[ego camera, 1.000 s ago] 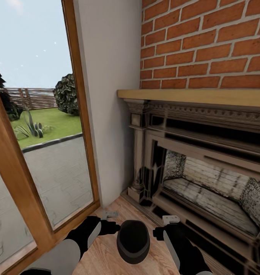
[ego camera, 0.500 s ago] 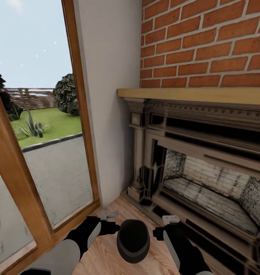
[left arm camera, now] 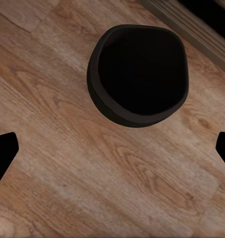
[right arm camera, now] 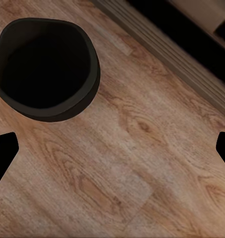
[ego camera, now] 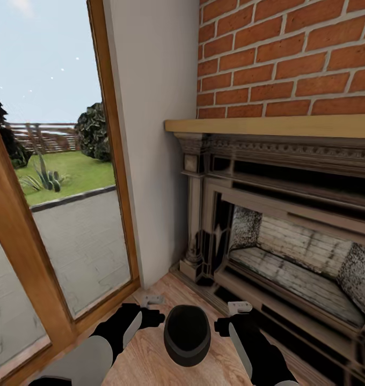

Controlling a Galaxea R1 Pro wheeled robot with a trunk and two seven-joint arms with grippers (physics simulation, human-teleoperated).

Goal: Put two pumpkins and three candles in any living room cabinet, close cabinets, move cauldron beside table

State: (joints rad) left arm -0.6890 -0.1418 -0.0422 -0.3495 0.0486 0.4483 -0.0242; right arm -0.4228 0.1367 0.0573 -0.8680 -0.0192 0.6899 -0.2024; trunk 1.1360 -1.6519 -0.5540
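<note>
Head view: squat black cauldron (ego camera: 187,335) (wide round mouth) sits between released left hand (ego camera: 152,301) and right hand (ego camera: 239,308).

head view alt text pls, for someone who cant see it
A squat matte black cauldron sits on the light wood plank floor between the left gripper and right gripper. An ornate grey fireplace under red brick stands ahead, glass door at left.

No readable text, labels or numbers anywhere

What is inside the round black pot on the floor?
The squat matte black cauldron shows only darkness through its wide mouth; nothing can be made out inside. Its bottom is too dark to see. It stands on the wood plank floor.
</note>
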